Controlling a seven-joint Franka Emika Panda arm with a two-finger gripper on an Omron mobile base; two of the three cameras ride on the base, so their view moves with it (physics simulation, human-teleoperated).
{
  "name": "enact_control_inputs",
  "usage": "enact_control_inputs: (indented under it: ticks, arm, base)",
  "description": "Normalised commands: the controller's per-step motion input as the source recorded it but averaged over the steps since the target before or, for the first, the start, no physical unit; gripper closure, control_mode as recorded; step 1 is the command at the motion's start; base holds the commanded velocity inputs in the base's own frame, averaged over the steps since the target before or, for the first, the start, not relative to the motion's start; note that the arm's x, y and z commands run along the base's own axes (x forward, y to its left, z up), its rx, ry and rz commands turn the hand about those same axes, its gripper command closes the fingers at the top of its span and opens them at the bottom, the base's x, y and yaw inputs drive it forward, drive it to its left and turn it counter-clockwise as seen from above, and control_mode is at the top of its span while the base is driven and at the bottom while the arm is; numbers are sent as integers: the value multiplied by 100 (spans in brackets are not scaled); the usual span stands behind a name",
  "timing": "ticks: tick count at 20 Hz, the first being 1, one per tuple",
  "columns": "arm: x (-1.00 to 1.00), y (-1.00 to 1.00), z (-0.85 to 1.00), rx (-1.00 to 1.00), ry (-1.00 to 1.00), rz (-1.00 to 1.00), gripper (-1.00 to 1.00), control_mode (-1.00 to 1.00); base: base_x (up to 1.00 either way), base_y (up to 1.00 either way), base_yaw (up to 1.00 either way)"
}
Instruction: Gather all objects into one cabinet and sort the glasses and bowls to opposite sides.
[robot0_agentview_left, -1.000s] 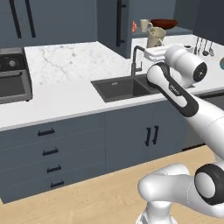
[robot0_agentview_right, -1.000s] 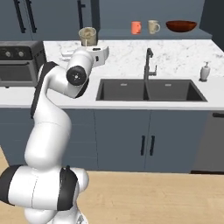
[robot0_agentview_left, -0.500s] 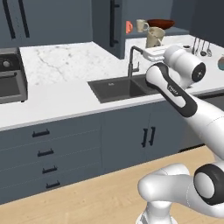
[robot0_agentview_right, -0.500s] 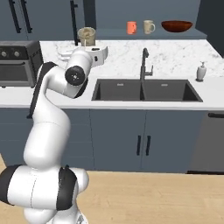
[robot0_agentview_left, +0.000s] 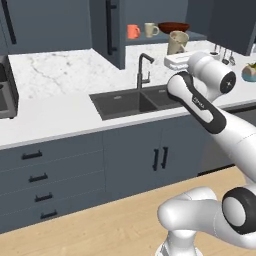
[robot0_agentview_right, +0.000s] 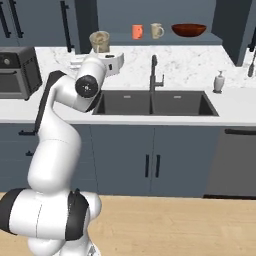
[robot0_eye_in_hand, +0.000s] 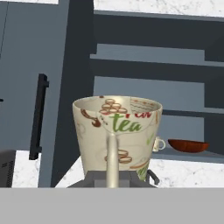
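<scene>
My gripper (robot0_agentview_left: 177, 58) is shut on a cream-beige mug (robot0_agentview_left: 177, 42) printed with "tea", held upright above the counter by the sink. The same mug (robot0_agentview_right: 99, 41) rides on the hand in the right base view, and in the hand view it (robot0_eye_in_hand: 116, 135) stands close, handle toward the camera, hiding the fingers. Behind it the slate-blue cabinet (robot0_eye_in_hand: 148, 78) is open, its door (robot0_agentview_left: 107, 30) swung out to the left. On its bottom shelf stand an orange mug (robot0_agentview_right: 137, 31), a second cream mug (robot0_agentview_right: 157, 31) and, further right, the dark red-brown bowl (robot0_agentview_right: 188, 30).
A double sink (robot0_agentview_right: 152, 103) with a dark faucet (robot0_agentview_right: 154, 72) lies in the marble counter (robot0_agentview_left: 55, 75). A white soap dispenser (robot0_agentview_right: 218, 81) stands at the right, an oven (robot0_agentview_right: 15, 72) at the left. A teal plant pot (robot0_agentview_left: 249, 73) and hanging utensils (robot0_agentview_left: 222, 54) are at the far right.
The whole scene has slid left in both base views, so the base has driven right. The held mug keeps its place on the arm.
</scene>
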Motion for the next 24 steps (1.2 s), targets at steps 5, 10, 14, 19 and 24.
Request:
enact_control_inputs:
  ticks: [5,10,14,19,24]
  arm:
    - [0,0,0,0,0,0,100,100]
    - [0,0,0,0,0,0,100,100]
    - [0,0,0,0,0,0,100,100]
    - [0,0,0,0,0,0,100,100]
    - [0,0,0,0,0,0,100,100]
  base:
    - [7,-23,0]
    - [18,-33,1]
    - [21,-37,3]
    - [14,-36,3]
    - [9,-11,0]
